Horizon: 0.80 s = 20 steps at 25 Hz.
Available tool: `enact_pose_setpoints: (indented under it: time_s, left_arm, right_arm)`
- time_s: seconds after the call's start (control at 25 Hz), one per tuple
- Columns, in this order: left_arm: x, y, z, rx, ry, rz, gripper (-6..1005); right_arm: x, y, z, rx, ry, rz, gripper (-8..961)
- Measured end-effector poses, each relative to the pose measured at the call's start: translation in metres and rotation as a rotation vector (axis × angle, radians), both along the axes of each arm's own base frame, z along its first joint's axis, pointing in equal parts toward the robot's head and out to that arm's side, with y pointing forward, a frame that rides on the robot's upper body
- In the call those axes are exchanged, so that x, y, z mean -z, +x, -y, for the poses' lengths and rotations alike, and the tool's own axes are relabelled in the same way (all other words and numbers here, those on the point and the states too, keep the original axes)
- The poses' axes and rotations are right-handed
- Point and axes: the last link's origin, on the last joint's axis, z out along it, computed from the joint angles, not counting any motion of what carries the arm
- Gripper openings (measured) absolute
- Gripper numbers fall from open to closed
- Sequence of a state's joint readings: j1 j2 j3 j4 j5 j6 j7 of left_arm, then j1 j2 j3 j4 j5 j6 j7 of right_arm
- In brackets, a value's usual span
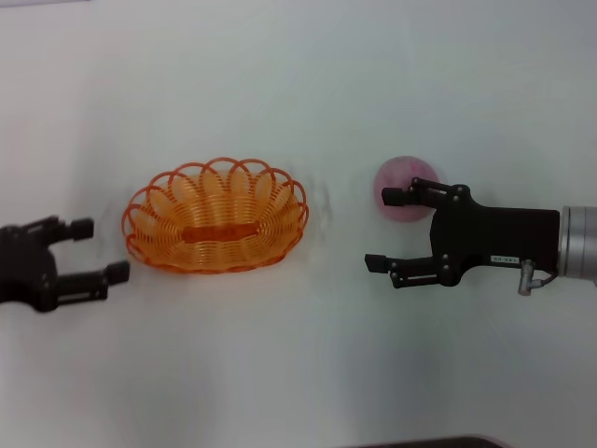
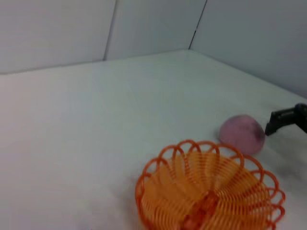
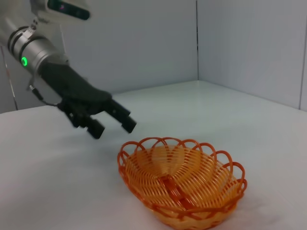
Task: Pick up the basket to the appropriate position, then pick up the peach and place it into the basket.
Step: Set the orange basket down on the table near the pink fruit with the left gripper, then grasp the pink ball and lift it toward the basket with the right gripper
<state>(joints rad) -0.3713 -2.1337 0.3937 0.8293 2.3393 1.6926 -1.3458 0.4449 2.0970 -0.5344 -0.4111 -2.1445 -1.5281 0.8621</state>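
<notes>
Neither step looks done: the basket [image 1: 215, 217] sits empty on the worktop [image 1: 298, 373] just ahead of the left gripper [image 1: 98, 250]'s spread fingers, the peach [image 1: 403, 189] beside the right gripper [image 1: 384, 229]'s spread fingers, ungrasped.

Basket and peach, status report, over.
Left gripper open, beside the basket, not touching. Right gripper open, one finger across the peach, nothing held. Basket empty on the table. Nothing between them.
</notes>
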Motion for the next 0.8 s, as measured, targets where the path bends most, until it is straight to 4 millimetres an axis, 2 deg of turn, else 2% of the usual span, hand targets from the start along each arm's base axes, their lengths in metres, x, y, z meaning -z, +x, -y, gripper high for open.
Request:
enact_pose_setpoints:
  time_s: [0.4,0.8]
  left_arm:
    - [0.007,-0.009,0.030,0.045,-0.023,-0.006,885]
    - [0.020,-0.014,0.038,0.130,0.026,-0.019,880]
  right_arm:
    - [-0.001,0.000,0.000,0.002,0.001,0.001,957]
    - [-0.001,0.002,0.001,0.004,0.006,0.004,957]
